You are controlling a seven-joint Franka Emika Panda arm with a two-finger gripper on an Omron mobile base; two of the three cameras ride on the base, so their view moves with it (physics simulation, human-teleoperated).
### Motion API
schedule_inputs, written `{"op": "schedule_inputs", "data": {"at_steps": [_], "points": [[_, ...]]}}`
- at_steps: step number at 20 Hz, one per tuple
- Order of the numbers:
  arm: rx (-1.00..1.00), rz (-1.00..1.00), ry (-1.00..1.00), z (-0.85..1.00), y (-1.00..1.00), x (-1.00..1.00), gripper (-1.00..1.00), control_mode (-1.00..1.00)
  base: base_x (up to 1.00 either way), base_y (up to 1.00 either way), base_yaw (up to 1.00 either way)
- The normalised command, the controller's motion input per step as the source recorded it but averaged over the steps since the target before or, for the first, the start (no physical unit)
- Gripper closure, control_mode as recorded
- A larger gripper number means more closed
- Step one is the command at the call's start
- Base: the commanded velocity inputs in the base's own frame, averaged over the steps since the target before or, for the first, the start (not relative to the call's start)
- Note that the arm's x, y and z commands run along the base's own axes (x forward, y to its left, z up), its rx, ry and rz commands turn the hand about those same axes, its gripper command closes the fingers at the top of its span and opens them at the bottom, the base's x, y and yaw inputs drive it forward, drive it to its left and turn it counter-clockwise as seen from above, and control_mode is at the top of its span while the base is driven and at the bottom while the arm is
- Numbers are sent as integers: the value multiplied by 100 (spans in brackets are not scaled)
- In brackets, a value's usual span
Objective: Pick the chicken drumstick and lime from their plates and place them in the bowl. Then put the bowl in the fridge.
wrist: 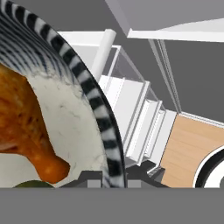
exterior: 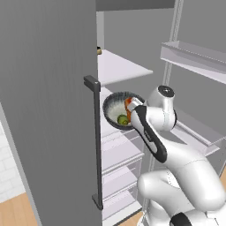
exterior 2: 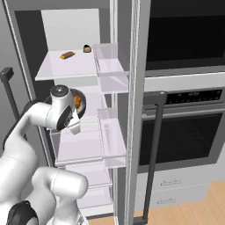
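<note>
My gripper (wrist: 114, 180) is shut on the rim of the dark grey bowl (wrist: 89, 94), which it holds tilted inside the open fridge (exterior: 48, 110), at the middle shelves. In the left base view the bowl (exterior: 115, 108) faces the camera beside the door handle (exterior: 97, 145). The orange-brown chicken drumstick (wrist: 24, 127) lies on the bowl's pale inside, with the lime (exterior: 122, 119) below it. From the right, the arm covers most of the bowl (exterior 2: 82, 98); a patch of drumstick (exterior 2: 78, 102) shows. The plates are out of view.
White fridge shelves (exterior: 121, 68) lie above and below the bowl. Clear door bins (exterior 2: 110, 66) hang on the open right door. Two small items (exterior 2: 67, 55) rest on the upper shelf. A black wall oven (exterior 2: 184, 132) stands to the right, above wood floor (wrist: 192, 140).
</note>
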Motion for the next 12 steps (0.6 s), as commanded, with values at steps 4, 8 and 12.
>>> {"op": "schedule_inputs", "data": {"at_steps": [4, 8, 12], "points": [[-6, 0, 4, -48, -4, 50, 100, -100, 0, 0, 0], [-7, 0, 4, -42, 0, 79, 100, -100, 0, 0, 0], [-3, 0, 0, -10, 1, 84, 100, -100, 0, 0, 0]]}}
